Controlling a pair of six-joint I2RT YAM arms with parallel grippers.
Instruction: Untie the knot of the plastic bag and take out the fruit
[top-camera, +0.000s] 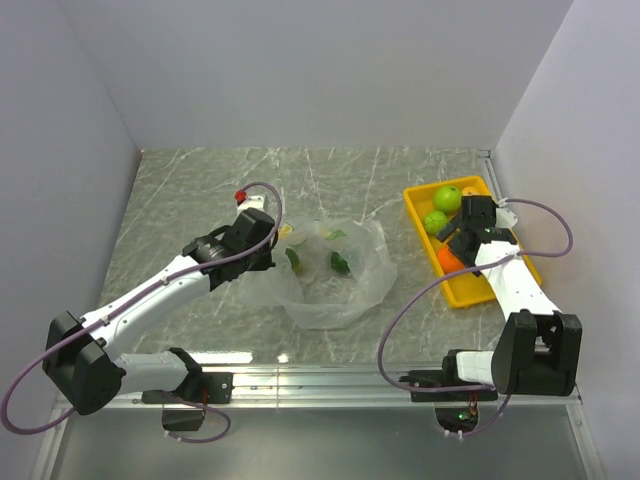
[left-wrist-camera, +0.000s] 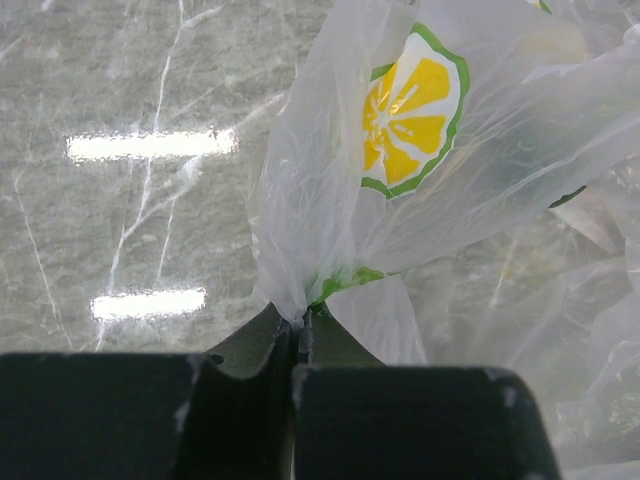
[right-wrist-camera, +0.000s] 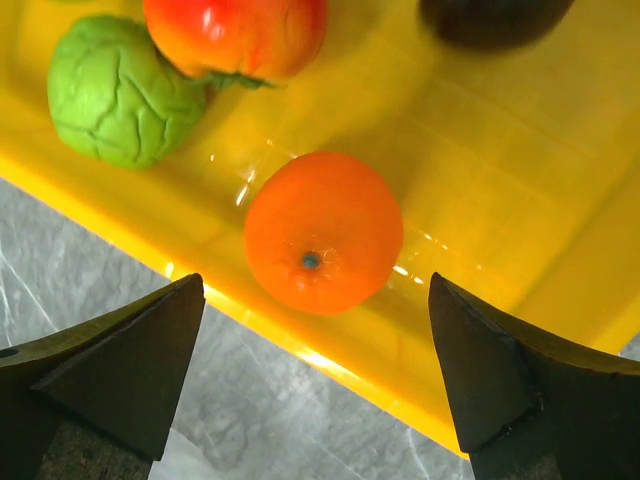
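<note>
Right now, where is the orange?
The orange lies in the yellow tray at the right of the top view, directly under the open right gripper, near a wrinkled green fruit.

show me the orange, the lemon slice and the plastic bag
orange (right-wrist-camera: 322, 232), right wrist view, middle of its skin
lemon slice (left-wrist-camera: 412, 110), left wrist view, its yellow centre
plastic bag (top-camera: 340, 300), top external view, its near film

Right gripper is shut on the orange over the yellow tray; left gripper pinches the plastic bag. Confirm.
Not quite. The right wrist view shows the right gripper open over the orange in the yellow tray. The left gripper does pinch the plastic bag.
</note>
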